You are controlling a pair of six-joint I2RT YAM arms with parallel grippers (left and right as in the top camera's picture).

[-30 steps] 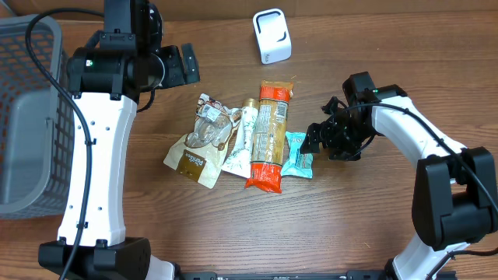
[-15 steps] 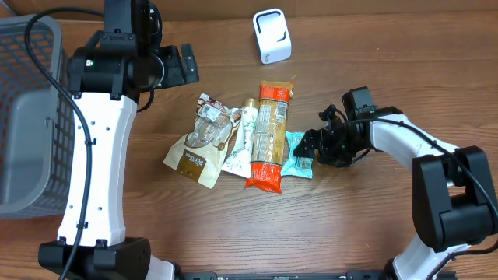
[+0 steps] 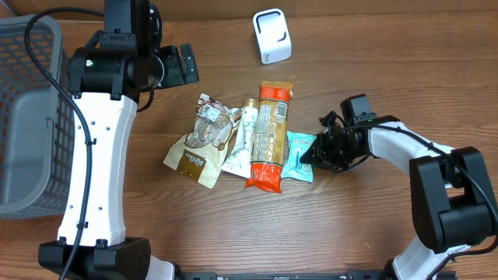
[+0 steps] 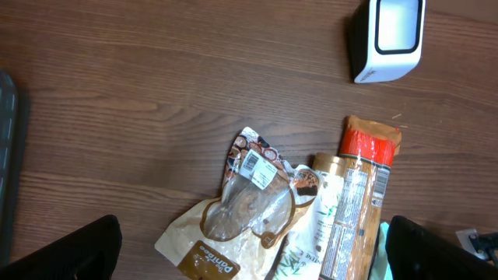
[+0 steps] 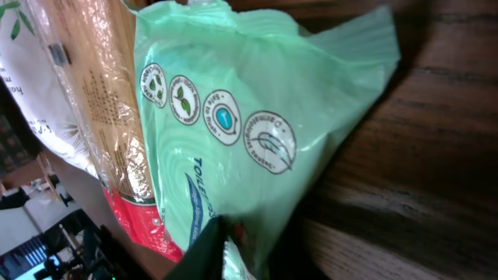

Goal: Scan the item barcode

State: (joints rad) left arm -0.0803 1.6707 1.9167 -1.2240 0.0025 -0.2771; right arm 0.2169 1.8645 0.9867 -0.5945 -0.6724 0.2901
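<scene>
Packet (image 3: 299,155), teal, is laid at the right end of a row of goods at mid-table, its left edge touching the orange pack (image 3: 268,136). The table's far left edge is taken up by a basket (image 3: 23,117). The left gripper (image 3: 178,66) is held spread wide, up and left of the row. A brown pouch (image 3: 191,159) with a clear window (image 3: 210,124) and a white tube (image 3: 243,144) are overlapped left of the pack. The scanner (image 3: 271,36) is stood near the far edge, well apart from the row. The packet's right edge is pinched by the right gripper (image 3: 317,153). Open table (image 3: 350,233) is left to the right and along the near edge.
</scene>
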